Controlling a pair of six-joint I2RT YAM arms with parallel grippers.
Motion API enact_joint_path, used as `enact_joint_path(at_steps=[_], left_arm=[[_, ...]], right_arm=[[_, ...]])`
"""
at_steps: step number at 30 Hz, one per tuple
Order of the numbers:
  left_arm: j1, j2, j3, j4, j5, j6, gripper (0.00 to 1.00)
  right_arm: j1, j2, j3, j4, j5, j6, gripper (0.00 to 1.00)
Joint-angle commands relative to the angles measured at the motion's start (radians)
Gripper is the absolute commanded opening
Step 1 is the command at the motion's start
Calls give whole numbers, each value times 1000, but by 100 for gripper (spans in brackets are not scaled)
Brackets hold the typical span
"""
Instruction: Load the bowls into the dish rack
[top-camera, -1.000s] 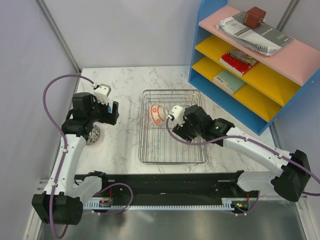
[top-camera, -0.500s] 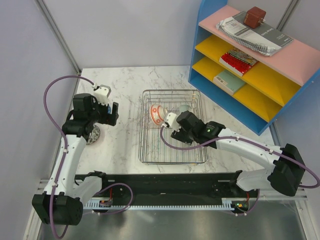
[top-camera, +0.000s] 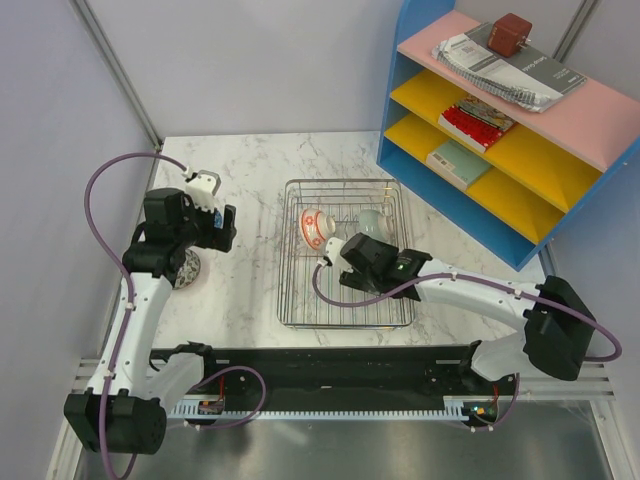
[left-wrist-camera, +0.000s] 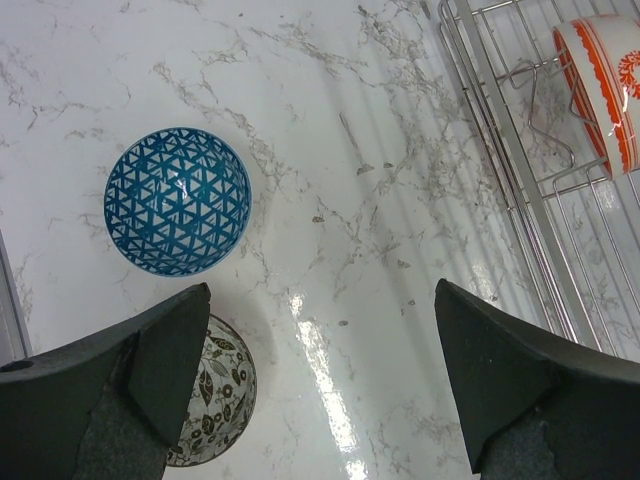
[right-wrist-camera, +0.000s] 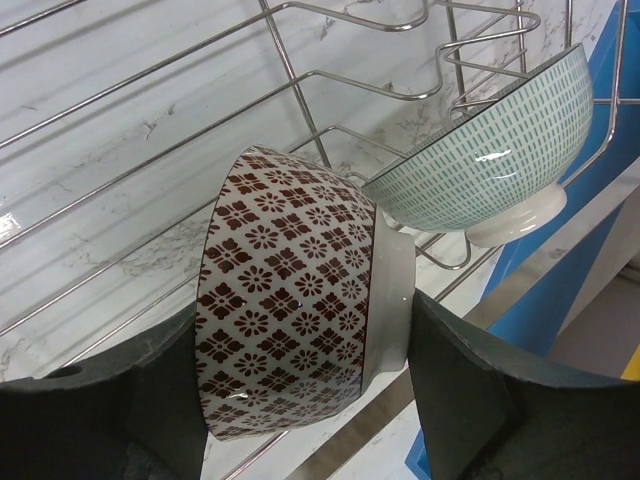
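Right pincer (right-wrist-camera: 300, 335) pinches the brown-diamond bowl (right-wrist-camera: 290, 290), white-footed, inside the dish rack (top-camera: 310, 290); it's tipped on edge, axis level, foot toward the teal bowl (right-wrist-camera: 480, 140); left pincer (left-wrist-camera: 320, 300) spread above the surface (left-wrist-camera: 330, 130).

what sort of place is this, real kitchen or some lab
Probably a robot test bench, not a kitchen: a marble-look table walled by plain grey panels, with a wire dish rack and a bright shelf unit.
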Motion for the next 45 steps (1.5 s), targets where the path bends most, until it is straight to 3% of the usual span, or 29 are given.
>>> enact_joint_path(at_steps=[1,17,23,30,35,42,45], left_arm=[[12,-25,-14,27,12,5,100],[13,-41,-22,32,22,10,100],[15,-42,-22,30,25,11,100],[15,-47,-22,32,27,13,100],[16,-45,-23,30,28,11,100],[16,-44,-20,32,24,11,100],[16,-44,-20,32,25,11,100]], right_arm=[[24,16,-4,73,90,-25,0],[85,125,-17,39,144,-33,2],[91,122,-4,5,125,-34,22],[102,126,6,-15,109,-34,54],[108,128,12,-24,107,-36,65],[113,122,13,-38,98,-42,94],[116,122,15,-46,92,-42,98]])
